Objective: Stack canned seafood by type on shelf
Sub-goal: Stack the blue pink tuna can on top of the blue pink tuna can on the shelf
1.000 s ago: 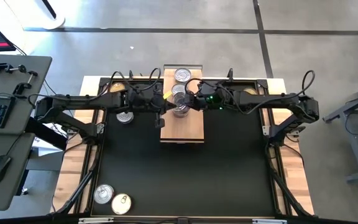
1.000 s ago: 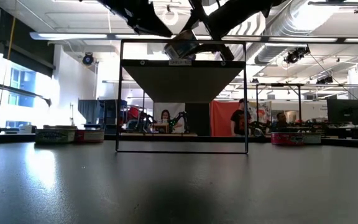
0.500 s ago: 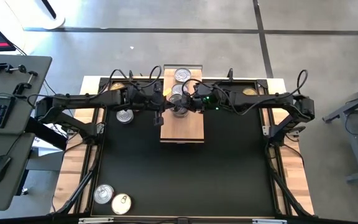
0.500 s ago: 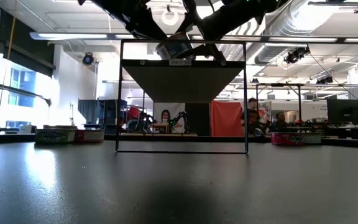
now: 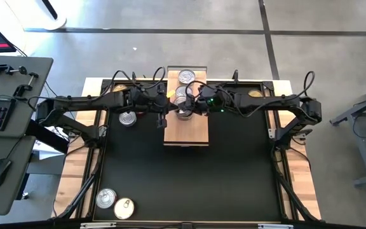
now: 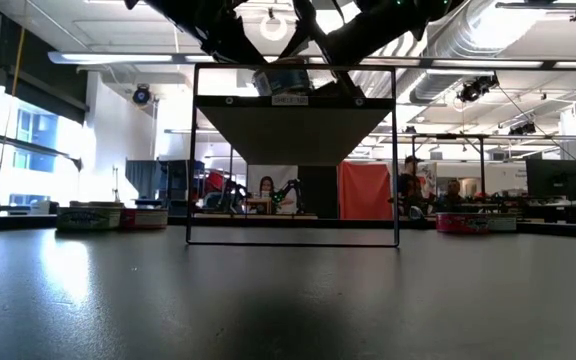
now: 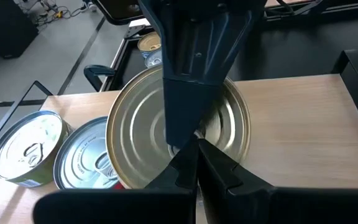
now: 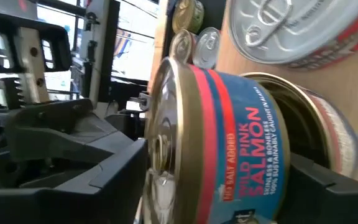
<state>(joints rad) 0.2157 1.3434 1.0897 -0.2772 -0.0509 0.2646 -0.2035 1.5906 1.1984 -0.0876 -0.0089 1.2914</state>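
The light-wood shelf (image 5: 186,135) stands raised over the black mat. On it, a salmon can (image 8: 229,137) with a red and blue label sits upright on a gold-rimmed, red-labelled can (image 8: 319,118). My right gripper (image 5: 188,112) comes from the right and is open, with one finger over the salmon can's lid and the other beside the lower can. My left gripper (image 7: 196,152) is shut and comes from the left, its tips at the lid. Two more cans (image 5: 186,77) (image 5: 182,93) stand on the shelf's far end. My left gripper's shut fingertips (image 7: 191,155) are at the middle of the salmon can's lid (image 7: 135,124). They slant down from the table's left. My right gripper's upper finger (image 7: 188,93) lies across the lid. I cannot tell whether it touches, and a gap shows at the can's bottom.
On the mat, one silver can (image 5: 128,118) lies left of the shelf and two cans (image 5: 106,198) (image 5: 124,207) lie at the near left corner. Gold cans (image 5: 121,89) (image 5: 254,93) sit at the far edge, under the arms. The mat's middle and near right are bare.
In the low view the salmon can was tilted between the two grippers. It has sunk a little and now stands level. Both arms have stayed almost in place over the shelf.
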